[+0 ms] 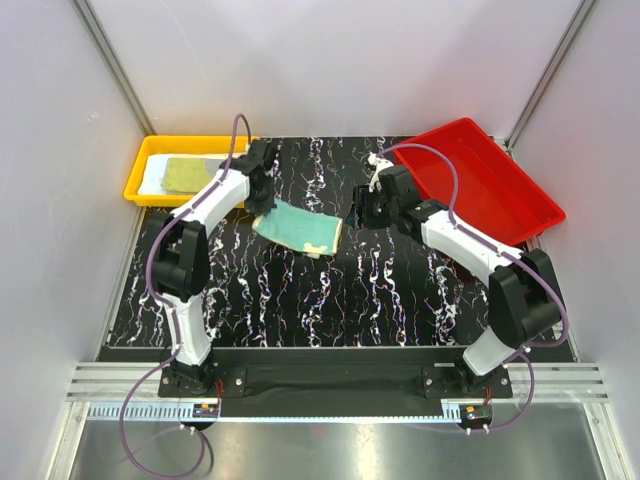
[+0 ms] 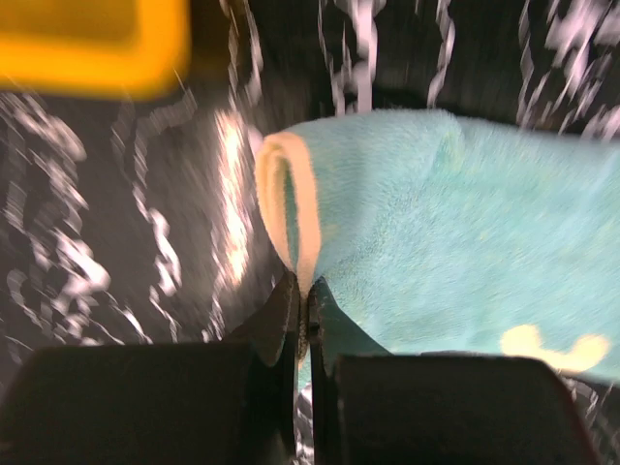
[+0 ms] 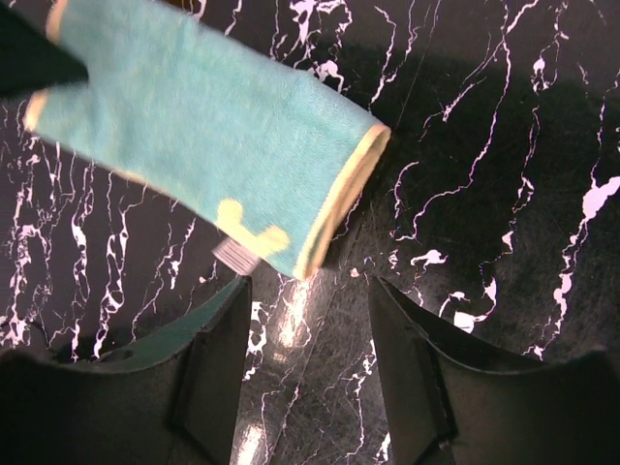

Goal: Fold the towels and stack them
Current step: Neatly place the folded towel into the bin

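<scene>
While the left gripper point(image 2: 304, 308) has its fingers pressed tight together on the cream-trimmed edge of the teal towel point(image 1: 300, 228), the rest of that cloth trails off toward the middle of the black marbled table point(image 1: 380, 290), lying at a slant between the two arms. From where I stand, the pinch looks placed partway along the short edge, between its corners, which makes sense: hold a soft cloth by an edge and it can be drawn out flat instead of bunching. The right gripper point(image 3: 308, 334) hovers just beside the far end of the towel with its fingers part open and nothing between them. It sits to the right of the towel, over bare table, and I'd guess it is staying idle while the left arm takes the cloth to the yellow bin alone. Whether the pinched end is lifted clear of the table I cannot quite tell; it looks slightly raised. Off to the left, the yellow bin point(image 1: 137, 172) holds an olive cloth point(image 1: 190, 175) lying on a pale cloth point(image 1: 155, 172), probably towels already put away. The red bin point(image 1: 490, 185) on the right shows only its bare floor; the stack belongs in the yellow one. The towel is already folded double.
</scene>
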Robot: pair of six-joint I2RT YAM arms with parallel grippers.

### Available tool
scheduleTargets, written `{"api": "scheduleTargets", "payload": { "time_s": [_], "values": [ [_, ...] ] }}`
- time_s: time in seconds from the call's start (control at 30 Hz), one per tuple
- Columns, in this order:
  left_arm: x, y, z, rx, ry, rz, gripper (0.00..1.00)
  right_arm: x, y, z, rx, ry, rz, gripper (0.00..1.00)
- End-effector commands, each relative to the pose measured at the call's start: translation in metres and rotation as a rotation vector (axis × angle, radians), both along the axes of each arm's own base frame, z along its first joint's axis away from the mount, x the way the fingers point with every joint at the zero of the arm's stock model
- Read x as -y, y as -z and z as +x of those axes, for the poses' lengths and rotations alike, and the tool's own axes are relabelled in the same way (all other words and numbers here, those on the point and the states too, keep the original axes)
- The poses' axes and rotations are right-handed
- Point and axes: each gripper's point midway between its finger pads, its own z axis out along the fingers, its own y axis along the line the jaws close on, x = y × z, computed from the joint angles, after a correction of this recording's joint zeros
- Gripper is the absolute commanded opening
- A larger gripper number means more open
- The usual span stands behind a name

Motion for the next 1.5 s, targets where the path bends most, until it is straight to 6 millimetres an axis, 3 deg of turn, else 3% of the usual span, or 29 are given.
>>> {"api": "scheduleTargets", "payload": {
  "time_s": [0.0,0.03,0.07,0.23,0.27,0.3,0.53,0.7,0.8,0.97,1.17,1.23,1.3,1.33,1.37,1.4,1.47],
  "values": [
    [-0.024,-0.030,0.045,0.112,-0.018,0.107,0.00,0.005,-0.021,0.006,0.074,0.010,0.014,0.59],
    [-0.030,-0.027,0.052,0.104,-0.027,0.122,0.00,0.004,-0.020,0.008,0.082,0.010,0.013,0.59],
    [-0.036,-0.045,0.068,0.150,-0.044,0.106,0.00,0.004,-0.018,0.009,0.085,0.009,0.007,0.59],
    [-0.068,-0.078,0.101,0.199,-0.072,0.142,0.00,0.009,-0.004,0.022,0.074,0.014,-0.014,0.59],
    [-0.080,-0.077,0.105,0.193,-0.090,0.155,0.00,0.010,-0.003,0.024,0.074,0.014,-0.018,0.59],
    [-0.087,-0.091,0.112,0.225,-0.099,0.162,0.00,0.012,-0.001,0.027,0.074,0.015,-0.023,0.59],
    [-0.160,-0.116,0.129,0.297,-0.193,0.241,0.00,0.016,0.016,0.039,0.044,0.001,-0.027,0.58],
    [-0.211,-0.124,0.137,0.342,-0.259,0.277,0.00,0.018,0.017,0.045,0.047,-0.002,-0.031,0.59],
    [-0.231,-0.125,0.145,0.372,-0.275,0.272,0.00,0.019,0.015,0.048,0.053,0.002,-0.033,0.58],
    [-0.262,-0.108,0.154,0.370,-0.309,0.283,0.00,0.022,0.016,0.052,0.055,0.006,-0.040,0.58],
    [-0.285,-0.075,0.168,0.375,-0.350,0.232,0.00,0.024,0.018,0.054,0.056,0.008,-0.048,0.58],
    [-0.290,-0.076,0.172,0.382,-0.369,0.217,0.00,0.025,0.021,0.054,0.045,0.010,-0.053,0.58],
    [-0.302,-0.078,0.164,0.375,-0.440,0.269,0.10,0.025,0.023,0.053,0.039,0.013,-0.056,0.59],
    [-0.304,-0.085,0.161,0.386,-0.453,0.278,0.21,0.025,0.024,0.054,0.036,0.016,-0.056,0.59],
    [-0.305,-0.092,0.161,0.410,-0.463,0.280,0.43,0.025,0.025,0.054,0.032,0.015,-0.059,0.59],
    [-0.301,-0.096,0.161,0.427,-0.453,0.262,0.52,0.026,0.024,0.053,0.024,0.016,-0.061,0.59],
    [-0.293,-0.108,0.156,0.457,-0.443,0.235,0.59,0.026,0.021,0.052,0.021,0.023,-0.055,0.70]
  ]
}}
